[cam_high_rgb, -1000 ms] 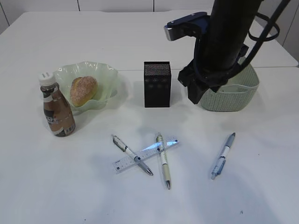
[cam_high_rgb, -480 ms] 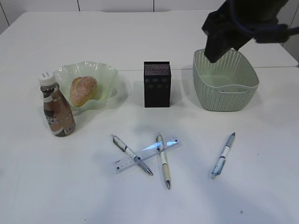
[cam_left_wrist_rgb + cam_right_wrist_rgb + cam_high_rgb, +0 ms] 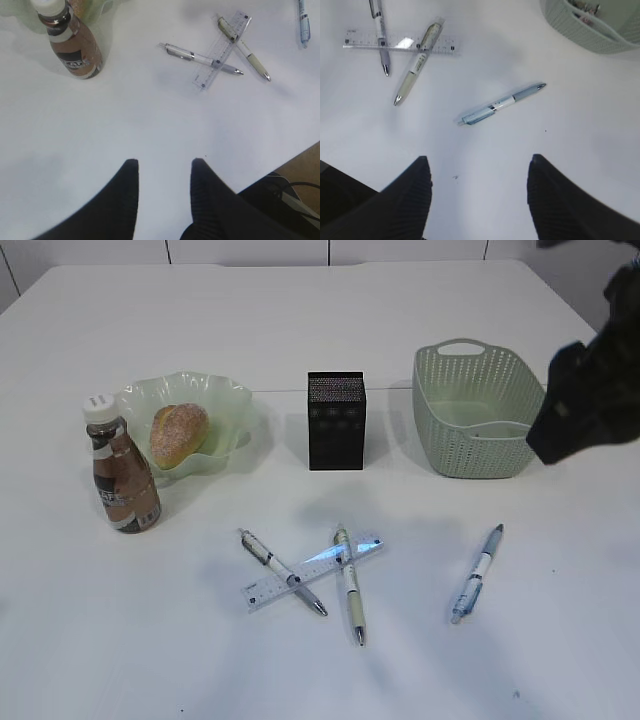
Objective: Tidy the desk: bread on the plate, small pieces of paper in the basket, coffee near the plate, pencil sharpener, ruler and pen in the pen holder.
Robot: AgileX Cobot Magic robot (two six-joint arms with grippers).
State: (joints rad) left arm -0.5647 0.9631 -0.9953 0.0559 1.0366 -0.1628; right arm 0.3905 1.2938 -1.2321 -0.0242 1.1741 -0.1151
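Bench [image 3: 320,330]: white top, seam running across behind the items.

Basket [image 3: 480,425]: sage-green woven plastic, at 2 o'clock from bench centre; small scraps lie inside it in the right wrist view.

Plate [image 3: 225,405]: pale green ruffled glass, at 10 o'clock, holding the bread [image 3: 179,433].

Pen holder [image 3: 336,421]: black mesh box, upright, at 12 o'clock between plate and basket.

Coffee [image 3: 121,468]: bottle standing upright just beside the plate, at its 7 o'clock.

Ruler [image 3: 315,570]: clear, flat at 6 o'clock, with a grey-tipped pen [image 3: 283,572] and a beige pen [image 3: 349,583] lying crossed over it.

Blue pen [image 3: 477,572]: alone at 4 o'clock, well apart from the others.

Right gripper [image 3: 479,172]: jaws spread wide, nothing between them, above bare bench near the blue pen.

Left gripper [image 3: 162,172]: jaws partly apart, holding nothing, above bare bench at 6 o'clock from the coffee.
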